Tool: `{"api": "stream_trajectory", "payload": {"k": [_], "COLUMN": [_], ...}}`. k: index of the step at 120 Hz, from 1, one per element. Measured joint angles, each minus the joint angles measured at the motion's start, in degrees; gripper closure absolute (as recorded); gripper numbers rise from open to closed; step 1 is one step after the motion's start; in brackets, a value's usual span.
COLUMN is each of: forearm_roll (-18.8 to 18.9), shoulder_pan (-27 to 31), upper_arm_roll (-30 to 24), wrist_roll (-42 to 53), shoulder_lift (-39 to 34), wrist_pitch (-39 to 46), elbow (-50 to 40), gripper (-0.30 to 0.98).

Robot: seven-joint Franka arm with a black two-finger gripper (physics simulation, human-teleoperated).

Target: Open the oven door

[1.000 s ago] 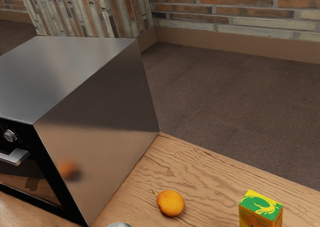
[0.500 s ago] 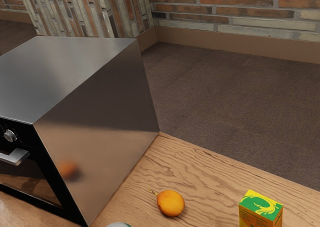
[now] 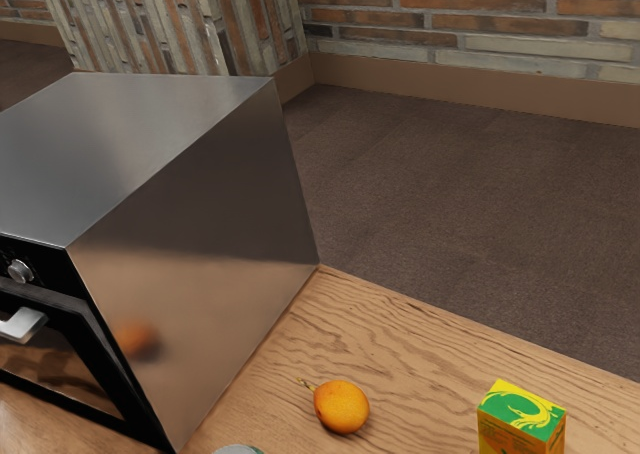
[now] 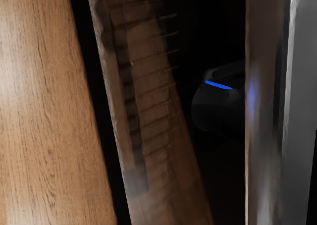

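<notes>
- Standing slightly ajar at the exterior view's left, the black-framed glass oven door (image 3: 92, 346) carries a pale metal bar handle (image 3: 22, 324), below a round silver knob (image 3: 20, 271). The opening looks begun, but most of the swing seems left to do; the next move should draw the door farther out and down.
- Next comes the boxy steel oven (image 3: 195, 274), its polished side reflecting an orange blur.
- Past it, on the wood-grain tabletop (image 3: 270, 374), lie a partly cropped, pale round lid (image 3: 238, 450), a round orange fruit with a stem (image 3: 341, 407) and, farthest right, a green-and-yellow carton (image 3: 521, 414). These belong to the exterior view, and none seems in the door's path.
- The wrist view adds closer detail: past the tabletop and a black edge strip (image 4: 96, 106), rack-like bars (image 4: 153, 103) run through a brownish glassy surface. Beyond sits a dark rounded shape with a blue stripe (image 4: 218, 103), perhaps my hand's reflection, then an upright silvery band (image 4: 299, 106). Whether the fingers are open, closed or gripping the handle, I cannot tell.
</notes>
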Motion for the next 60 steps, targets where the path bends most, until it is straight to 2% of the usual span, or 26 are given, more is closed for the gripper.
{"api": "stream_trajectory", "payload": {"k": [14, 20, 30, 35, 40, 46, 60], "forearm_roll": [1.7, 3.7, 11.8, 16.2, 18.0, 17.0, 13.3], "shoulder_pan": [0.0, 0.0, 0.0, 0.0, 0.0, 0.0, 0.0], "upper_arm_roll": [4.6, 9.2, 25.3, 36.3, 42.1, 41.7, 25.3], "wrist_roll": [0.4, 0.7, 1.2, 1.4, 1.4, 0.9, -1.2], "shoulder_lift": [0.0, -0.1, -0.5, -0.7, -0.8, -0.8, 1.6], "wrist_pitch": [-0.6, -1.5, -4.8, -8.7, -13.1, -17.8, -23.6], "elbow": [-0.9, -1.2, 0.4, 8.8, 17.9, 26.5, 42.2], "gripper": [0.0, 0.0, 0.0, 0.0, 0.0, 0.01, 0.0]}}
